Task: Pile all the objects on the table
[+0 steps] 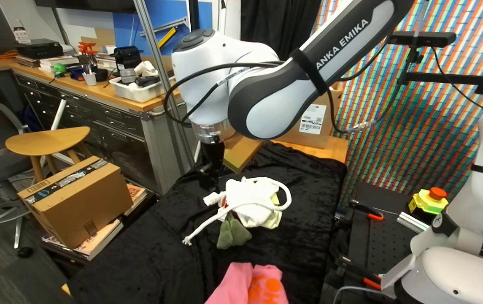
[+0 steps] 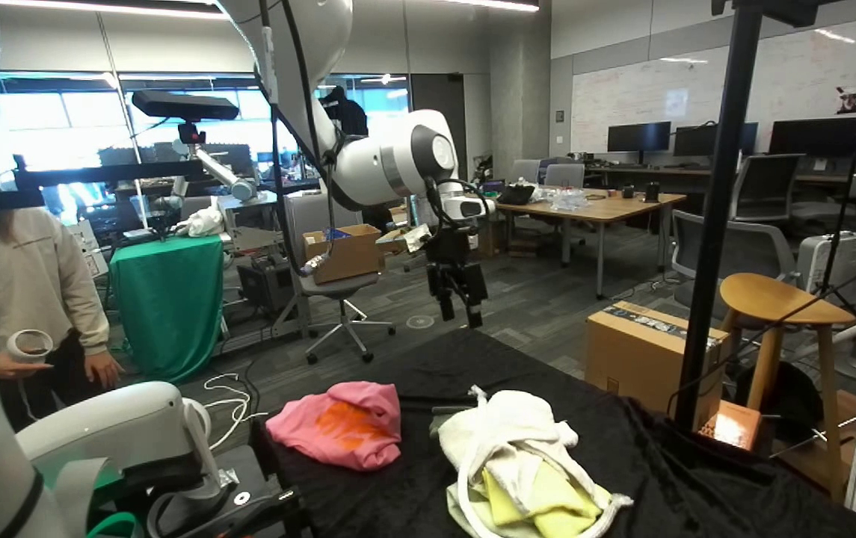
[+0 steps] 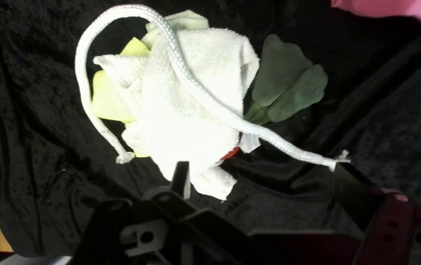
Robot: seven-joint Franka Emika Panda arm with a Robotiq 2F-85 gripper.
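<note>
Draping over white towelling cloth [image 3: 181, 114] on the black-fabric worktop [image 1: 140, 257]: white braided rope [image 3: 204, 96], presumably for piling. Lying apart: pink cloth with orange lettering [image 2: 334, 426], likely awaiting stacking. Black two-fingered hand [image 3: 261, 166] is hovering, spread wide, holding nothing.

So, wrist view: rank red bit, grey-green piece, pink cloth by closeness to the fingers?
1. Red bit, at lower edge of the white cloth.
2. Grey-green piece, right of that cloth.
3. Pink cloth, top right, cut off by frame.
</note>
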